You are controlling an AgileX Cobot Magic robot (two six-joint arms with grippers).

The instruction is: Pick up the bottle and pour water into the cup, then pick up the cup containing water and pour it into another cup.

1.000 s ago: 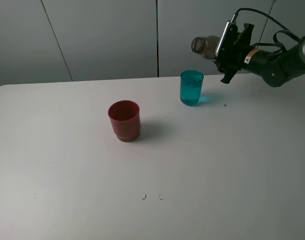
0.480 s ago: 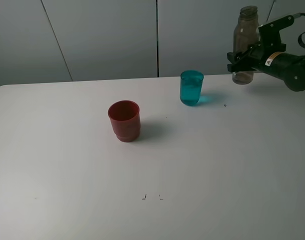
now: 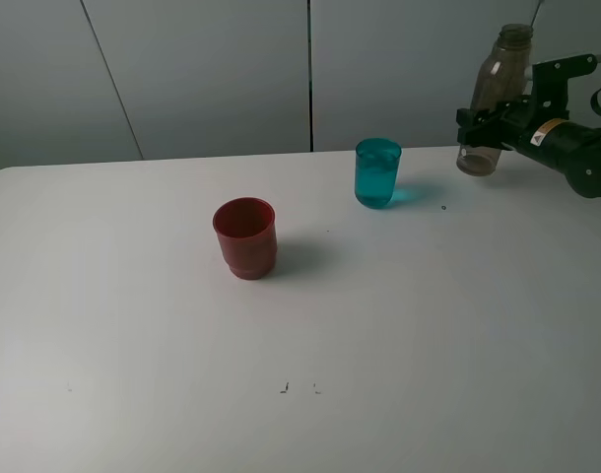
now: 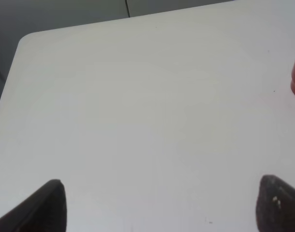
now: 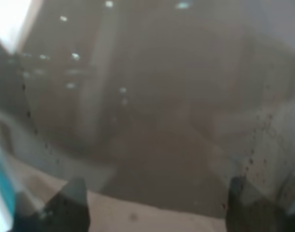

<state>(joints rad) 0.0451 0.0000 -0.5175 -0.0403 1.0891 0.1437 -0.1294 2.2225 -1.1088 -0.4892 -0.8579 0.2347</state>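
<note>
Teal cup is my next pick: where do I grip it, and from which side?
Probably the teal cup mid-wall, level, from the side away from the red cup: it stands upright with tapered sides, and the rim stays free to tip that way.

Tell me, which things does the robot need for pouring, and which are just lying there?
For the job: smoky plastic bottle, held in the right gripper; teal tumbler; red cup.
Just there: white table; tiny dark marks on it; left gripper, open and holding nothing.
</note>
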